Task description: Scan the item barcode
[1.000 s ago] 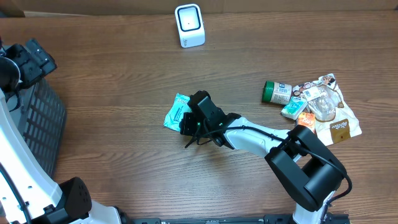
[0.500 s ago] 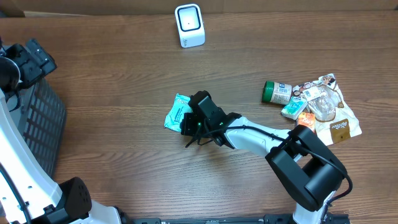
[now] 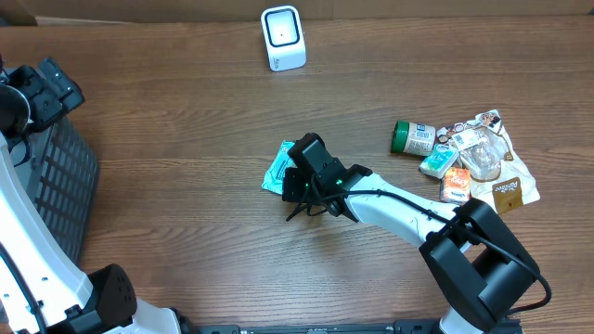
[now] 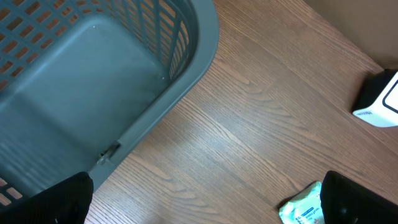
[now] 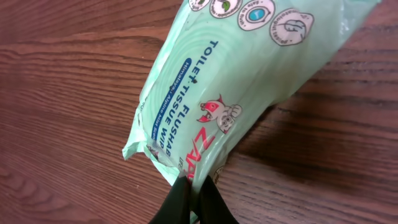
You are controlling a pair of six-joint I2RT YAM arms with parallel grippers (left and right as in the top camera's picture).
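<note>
The item is a pale green pack of flushable wipes [image 3: 277, 168] [image 5: 230, 81] near the middle of the table. My right gripper [image 3: 291, 182] [image 5: 194, 185] is shut on the pack's near sealed edge, the two black fingers pinching the film. The pack also shows at the lower right of the left wrist view [image 4: 303, 206]. A white barcode scanner [image 3: 283, 37] [image 4: 380, 99] stands at the table's back edge. My left gripper [image 3: 45, 91] [image 4: 199, 214] hangs open at the far left, beside the basket, with nothing between its fingers. No barcode shows on the pack.
A grey slatted basket [image 3: 58, 176] [image 4: 93, 81] stands at the left edge. At the right lies a pile of goods: a green can [image 3: 411, 137], small boxes and snack packets [image 3: 487, 162].
My right gripper has shifted a little to the right, taking the green pack with it. The left arm has not moved.
</note>
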